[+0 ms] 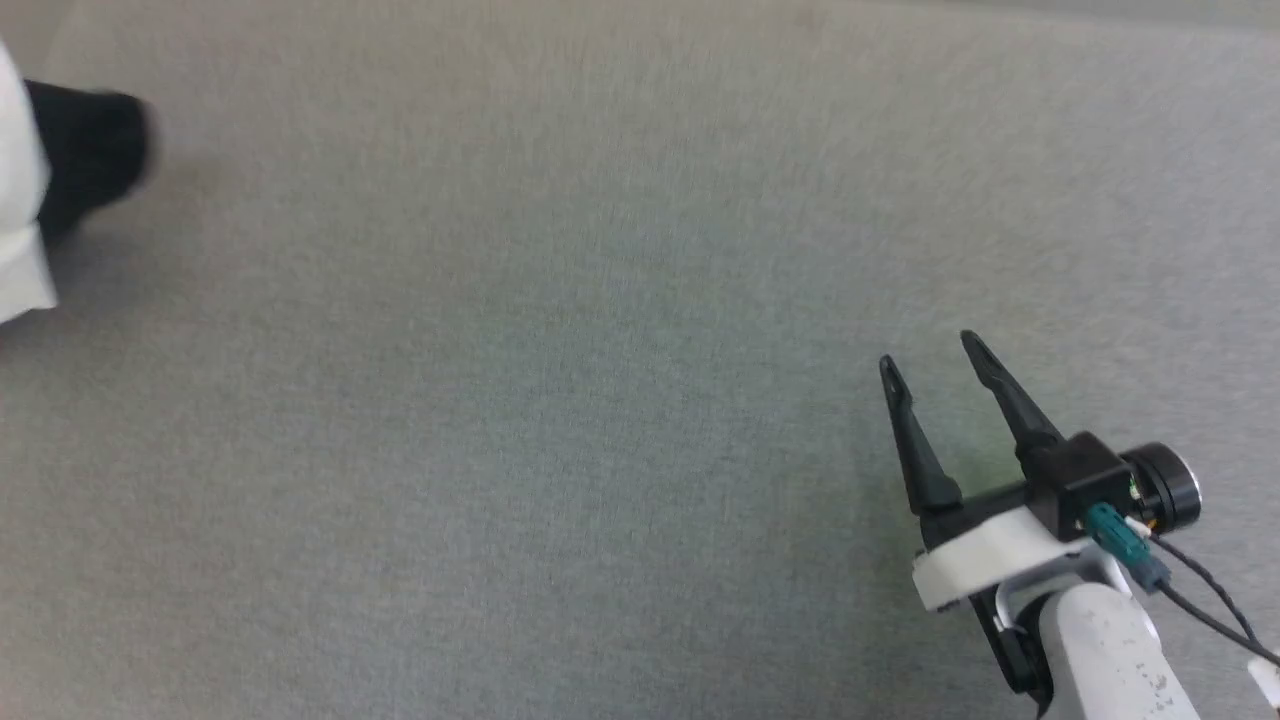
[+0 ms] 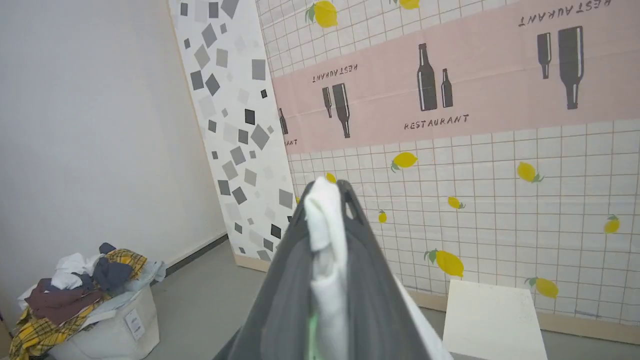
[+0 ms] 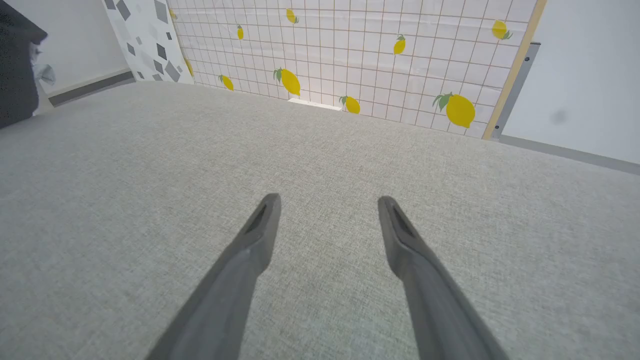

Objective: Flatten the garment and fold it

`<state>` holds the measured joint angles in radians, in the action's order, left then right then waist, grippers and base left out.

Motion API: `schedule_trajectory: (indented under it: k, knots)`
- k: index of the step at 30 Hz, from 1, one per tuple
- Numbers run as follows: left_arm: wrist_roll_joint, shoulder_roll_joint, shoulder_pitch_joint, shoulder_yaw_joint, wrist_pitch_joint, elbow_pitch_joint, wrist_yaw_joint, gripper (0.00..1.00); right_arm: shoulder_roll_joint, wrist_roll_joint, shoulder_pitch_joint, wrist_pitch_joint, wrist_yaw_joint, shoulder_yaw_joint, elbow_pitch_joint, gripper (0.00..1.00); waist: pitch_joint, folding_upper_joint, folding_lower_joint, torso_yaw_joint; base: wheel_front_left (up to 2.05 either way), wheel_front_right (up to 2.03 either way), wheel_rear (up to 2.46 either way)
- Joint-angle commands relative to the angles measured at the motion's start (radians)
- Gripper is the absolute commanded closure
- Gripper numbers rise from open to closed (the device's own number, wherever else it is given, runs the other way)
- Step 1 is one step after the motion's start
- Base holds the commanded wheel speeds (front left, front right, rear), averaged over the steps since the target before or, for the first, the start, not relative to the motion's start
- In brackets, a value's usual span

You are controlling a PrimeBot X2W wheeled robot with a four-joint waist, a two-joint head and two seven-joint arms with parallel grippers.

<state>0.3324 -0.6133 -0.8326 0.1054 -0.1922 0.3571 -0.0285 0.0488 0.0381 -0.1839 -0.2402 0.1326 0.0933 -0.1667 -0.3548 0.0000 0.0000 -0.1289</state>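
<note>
Left end effector is pinching white, black-sleeved cotton garment; right end effector is hovering spread above grey worktop.

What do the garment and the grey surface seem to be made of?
The garment: soft white cloth, probably cotton knit; it bunches limply where the jaws of the left gripper pinch it. The grey surface: matte woven fabric, it seems; a fine weave shows, without shine.
</note>
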Motion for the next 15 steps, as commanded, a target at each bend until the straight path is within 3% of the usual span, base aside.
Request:
schedule_trajectory:
  k: [1,7,15]
  knots:
    - [-0.013,0.008,-0.032,-0.027,0.014,-0.025,0.012,1.00,0.001,-0.010,0.014,-0.010,-0.002,-0.006,-0.005,0.00,0.192,0.0000,0.0000,0.061,0.00,0.00,0.00]
    - [-0.021,0.097,-0.117,-0.164,0.106,-0.142,0.052,1.00,0.001,-0.025,0.044,-0.014,-0.002,-0.018,-0.017,0.00,0.257,0.0000,0.0000,0.108,0.00,0.00,0.00]
    - [0.037,0.301,-0.187,-0.319,0.187,-0.275,0.075,1.00,0.001,-0.032,0.074,-0.014,-0.002,-0.012,-0.030,0.00,0.298,0.0000,0.0000,0.165,0.00,0.00,0.00]
